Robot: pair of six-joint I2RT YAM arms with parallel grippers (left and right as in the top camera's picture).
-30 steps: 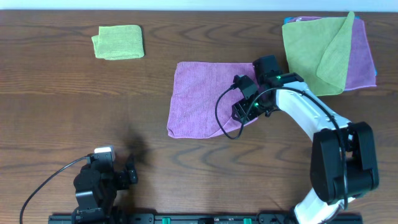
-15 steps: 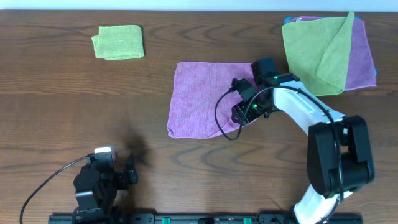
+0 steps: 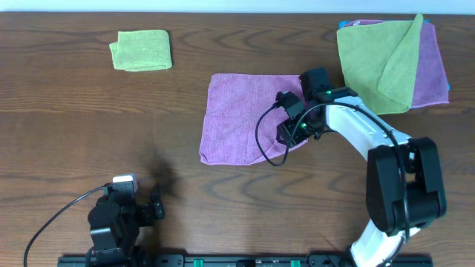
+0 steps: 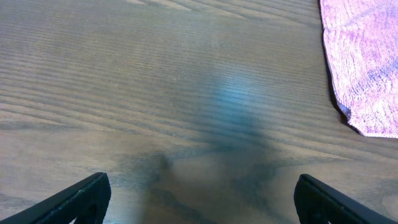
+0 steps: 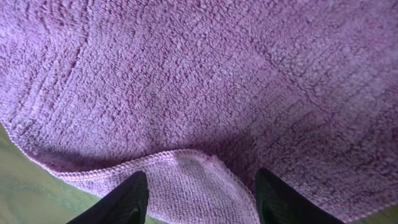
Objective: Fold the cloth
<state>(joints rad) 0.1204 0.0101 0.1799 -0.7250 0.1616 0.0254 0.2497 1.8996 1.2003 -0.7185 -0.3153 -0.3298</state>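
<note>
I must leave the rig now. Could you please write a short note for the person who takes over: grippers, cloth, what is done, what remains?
Left gripper: open, empty, over bare table.
Right gripper: open, down on the right edge of the purple cloth, fingers either side of a raised hem.
The purple cloth lies mid-table, its near right corner folded over.
Done: no full fold yet.
Left: pinch the hem, draw the corner back outward, probably toward the near right, release.

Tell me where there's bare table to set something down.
Widest free patch: left of the pink cloth, between the folded green cloth and the left hand. Also the strip below it. Crowded at right: the right hand at the pink cloth's edge, stacked cloths beside it.
</note>
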